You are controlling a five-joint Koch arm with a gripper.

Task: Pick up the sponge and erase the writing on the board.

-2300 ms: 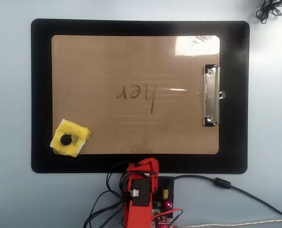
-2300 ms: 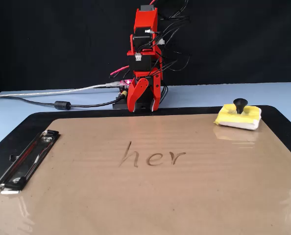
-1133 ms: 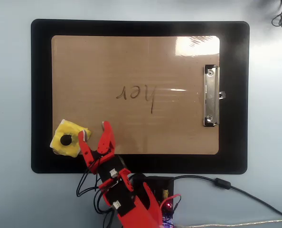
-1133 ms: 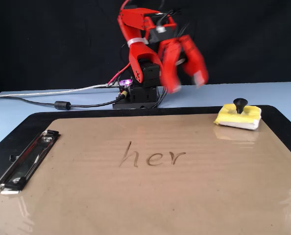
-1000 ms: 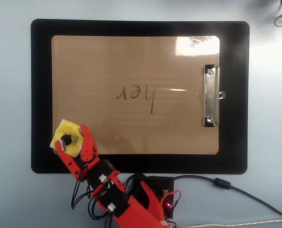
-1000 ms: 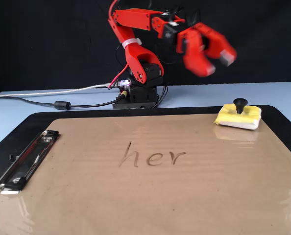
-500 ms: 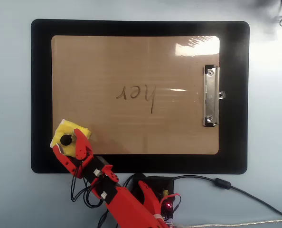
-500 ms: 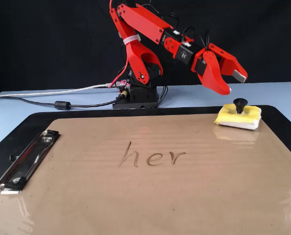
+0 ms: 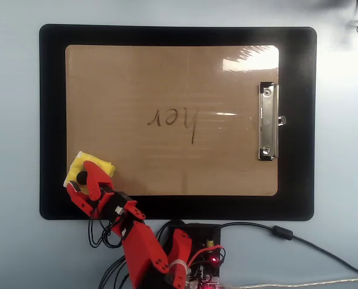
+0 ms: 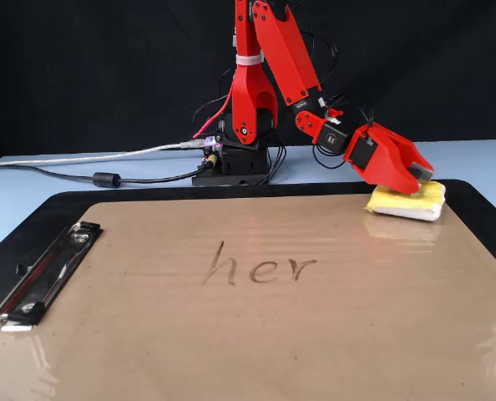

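Grasp step in hand. End effector (image 9: 82, 182) sits low over the sponge (image 9: 102, 166) at the board's (image 9: 167, 78) 7 o'clock corner in the overhead view. In the fixed view the end effector (image 10: 419, 181) is down on the sponge (image 10: 427, 200), at the board's (image 10: 256, 334) 1 o'clock corner from that side.

Jaws: two red tips show in the overhead view, a narrow gap between them, straddling the spot where the sponge's dark centre lies. Whether they have bitten on anything I cannot tell; the red housing covers the contact from both cameras. The sponge sits flat on the board, not lifted.

Writing (image 9: 173, 118) is intact at board centre, well apart from the sponge, toward 2 o'clock from it in the overhead view. In the fixed view the writing (image 10: 260, 266) reads "her".

Next, as I judge it: close firmly, confirm the hold by a small lift, then carry toward centre and press down for the wipe. Risk: a loose pinch on soft foam could slip once dragging starts.

Black mat (image 9: 52, 120) under the board, pale table (image 9: 13, 120) around.
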